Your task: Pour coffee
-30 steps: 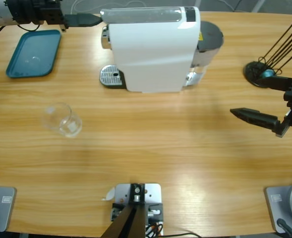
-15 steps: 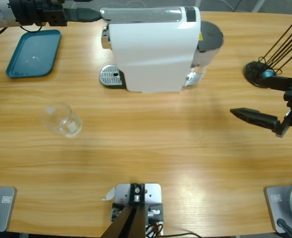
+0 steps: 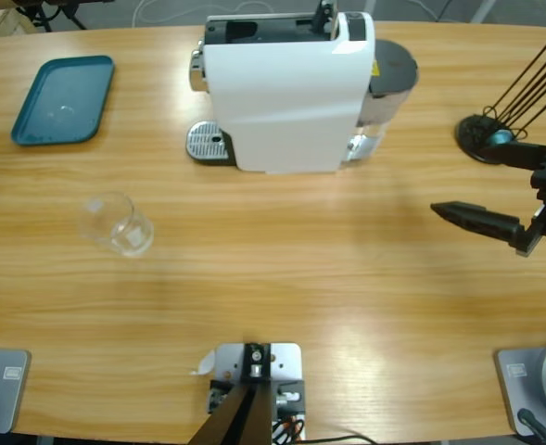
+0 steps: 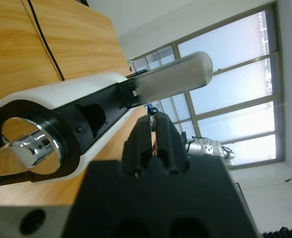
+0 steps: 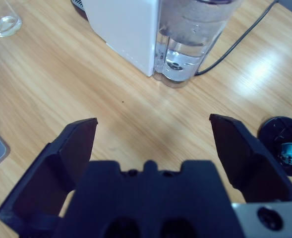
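Note:
No coffee shows in any view. An empty clear glass (image 3: 115, 223) stands on the table left of the middle, also seen far off in the right wrist view (image 5: 6, 22). The white coffee machine (image 3: 282, 102) has its top slot uncovered and its silver lever (image 4: 173, 77) raised. My left gripper (image 4: 153, 124) is shut, its jaws pointing along the machine's top (image 4: 46, 99) just under that lever; it is out of the high view. My right gripper (image 3: 463, 216) hovers open at the right side of the table, nothing between its fingers (image 5: 153, 123).
A teal tray (image 3: 64, 100) lies at the back left. The machine's metal drip tray (image 3: 208, 144) sticks out on its left, and its water tank (image 5: 190, 34) sits at its right end. A black stand with thin rods (image 3: 490, 137) is at the far right.
The left arm has left the high view at the top left. The machine's silver lever has swung up, uncovering the dark slot in its top. The right arm has not moved.

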Action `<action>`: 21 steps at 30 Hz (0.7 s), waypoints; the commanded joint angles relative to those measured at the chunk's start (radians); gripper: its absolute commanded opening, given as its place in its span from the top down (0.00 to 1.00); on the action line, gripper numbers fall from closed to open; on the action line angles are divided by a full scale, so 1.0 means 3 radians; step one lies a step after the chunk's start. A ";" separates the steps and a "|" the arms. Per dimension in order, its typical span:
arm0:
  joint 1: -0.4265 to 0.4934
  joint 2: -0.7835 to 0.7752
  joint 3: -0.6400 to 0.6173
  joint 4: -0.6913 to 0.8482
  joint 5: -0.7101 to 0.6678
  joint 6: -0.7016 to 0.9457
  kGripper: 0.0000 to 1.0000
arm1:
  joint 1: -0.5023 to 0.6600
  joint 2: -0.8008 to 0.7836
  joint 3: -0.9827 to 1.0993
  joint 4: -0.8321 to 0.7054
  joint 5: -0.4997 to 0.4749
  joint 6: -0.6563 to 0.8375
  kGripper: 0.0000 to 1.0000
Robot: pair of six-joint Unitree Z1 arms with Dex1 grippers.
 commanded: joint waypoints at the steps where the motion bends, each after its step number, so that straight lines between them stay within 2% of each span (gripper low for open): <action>1: -0.0014 -0.0307 -0.0074 0.0267 0.0220 0.0163 1.00 | 0.0026 -0.0051 0.0059 0.0043 0.0008 -0.0043 0.00; 4: -0.0067 -0.0641 -0.0147 0.0936 0.0678 0.0620 1.00 | 0.0026 -0.0051 0.0059 0.0043 0.0010 -0.0043 0.00; 5: -0.0099 -0.0808 -0.0184 0.1253 0.0945 0.0846 0.85 | 0.0026 -0.0050 0.0060 0.0043 0.0010 -0.0043 0.00; 6: -0.0120 -0.0921 -0.0222 0.1504 0.1136 0.1022 0.78 | 0.0026 -0.0047 0.0059 0.0043 0.0010 -0.0043 0.00; 8: -0.0184 -0.1119 -0.0363 0.2113 0.1592 0.1434 0.78 | 0.0024 -0.0041 0.0059 0.0043 0.0010 -0.0043 0.00; 10: -0.0317 -0.1260 -0.0598 0.2824 0.2163 0.1902 0.64 | 0.0028 -0.0037 0.0059 0.0043 0.0010 -0.0043 0.00; 12: -0.0537 -0.1356 -0.0737 0.3294 0.2838 0.2362 0.58 | 0.0024 -0.0030 0.0058 0.0041 0.0009 -0.0043 0.00; 13: -0.0649 -0.1408 -0.0699 0.3372 0.3175 0.2557 0.47 | 0.0024 -0.0018 0.0055 0.0038 0.0005 -0.0043 0.00; 14: -0.0693 -0.1438 -0.0642 0.3376 0.3299 0.2650 0.42 | 0.0025 -0.0004 0.0050 0.0038 0.0004 -0.0043 0.00; 15: -0.0724 -0.1454 -0.0594 0.3374 0.3305 0.2702 0.30 | 0.0024 0.0007 0.0048 0.0035 -0.0002 -0.0043 0.00; 16: -0.0767 -0.1477 -0.0546 0.3374 0.3288 0.2743 0.23 | 0.0024 0.0025 0.0044 0.0033 -0.0005 -0.0043 0.00; 21: -0.0953 -0.1797 -0.0158 0.3350 0.3015 0.2915 0.21 | 0.0025 0.0096 0.0012 0.0021 0.0043 -0.0067 0.00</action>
